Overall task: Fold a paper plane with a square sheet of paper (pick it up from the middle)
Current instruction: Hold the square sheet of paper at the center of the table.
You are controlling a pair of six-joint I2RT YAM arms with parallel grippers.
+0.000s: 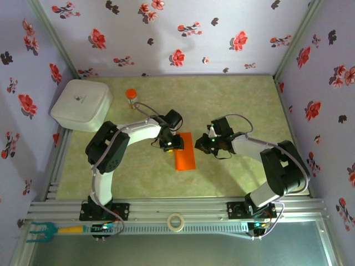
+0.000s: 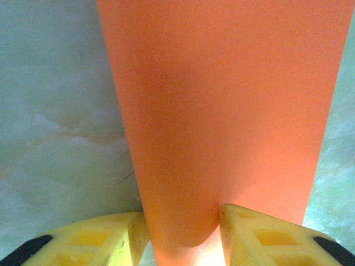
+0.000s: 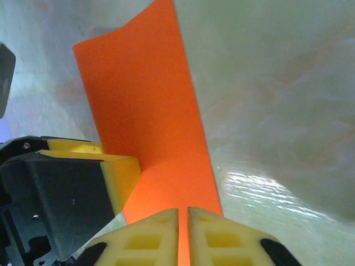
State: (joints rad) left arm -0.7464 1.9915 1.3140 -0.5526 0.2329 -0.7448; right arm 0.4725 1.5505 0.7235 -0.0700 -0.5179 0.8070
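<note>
The square sheet of paper (image 1: 186,155) is bright orange and lies as a narrow folded strip at the middle of the table, between both grippers. My left gripper (image 1: 171,145) is at its upper left. In the left wrist view the paper (image 2: 222,100) runs between the yellow fingers, which stand part-way apart and are at its left edge and over its middle. My right gripper (image 1: 204,145) is at the paper's right edge. In the right wrist view the right gripper (image 3: 183,213) is nearly closed over the paper (image 3: 144,94), whose far part bends upward beside the left gripper's fingers (image 3: 119,172).
A white lidded box (image 1: 82,104) sits at the back left, with a small orange-capped bottle (image 1: 131,98) next to it. A tape roll (image 1: 176,222) and a teal-headed tool (image 1: 47,229) lie on the front rail. Floral walls close in three sides.
</note>
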